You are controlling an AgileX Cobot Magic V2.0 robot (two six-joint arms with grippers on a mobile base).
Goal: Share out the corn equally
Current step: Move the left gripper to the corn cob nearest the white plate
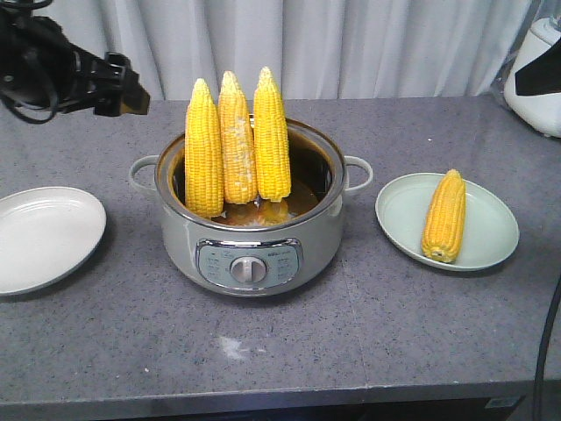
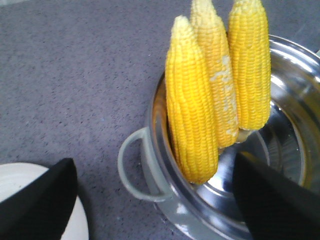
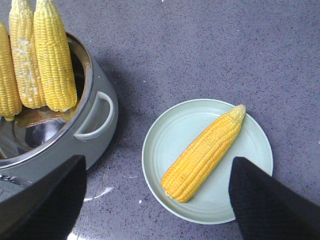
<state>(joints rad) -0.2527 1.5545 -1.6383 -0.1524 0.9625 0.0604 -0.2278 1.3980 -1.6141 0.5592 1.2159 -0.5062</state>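
**A:** Where's the corn (image 1: 237, 140) right now?

**B:** Three cobs stand upright in the pot (image 1: 254, 232), tips up, side by side and touching. The middle one has a pale patch on its kernels. A fourth cob (image 1: 444, 217) lies flat on the green plate (image 1: 491, 241), to the right of the pot, with its tip pointing toward the curtain (image 1: 351, 44).

**A:** What's on the other side of the pot?

**B:** A white plate (image 1: 48, 237) sits on the grey table (image 1: 394, 342), to the left of the pot and apart from it.

**A:** What kind of pot is it?

**B:** It's grey-green with a shiny metal inside and a loop handle (image 2: 131, 170) on each side. A round dial (image 1: 248, 270) is set in a panel on the front.

**A:** And the grippers?

**B:** The left gripper (image 2: 155, 200) is spread wide and holds nothing. In its wrist view the pot's left handle and the leftmost cob (image 2: 192, 105) show between the two black fingers (image 2: 40, 205), and neither finger touches them. From the front, that arm hangs over the back left of the table, above and behind the white plate.

**A:** The right one?

**B:** The right gripper (image 3: 160, 200) is also wide apart and holds nothing. It hovers over the green plate, and the cob lying there shows between its fingers, clear of both. In that view, the pot's right handle is just beside the plate without touching it.
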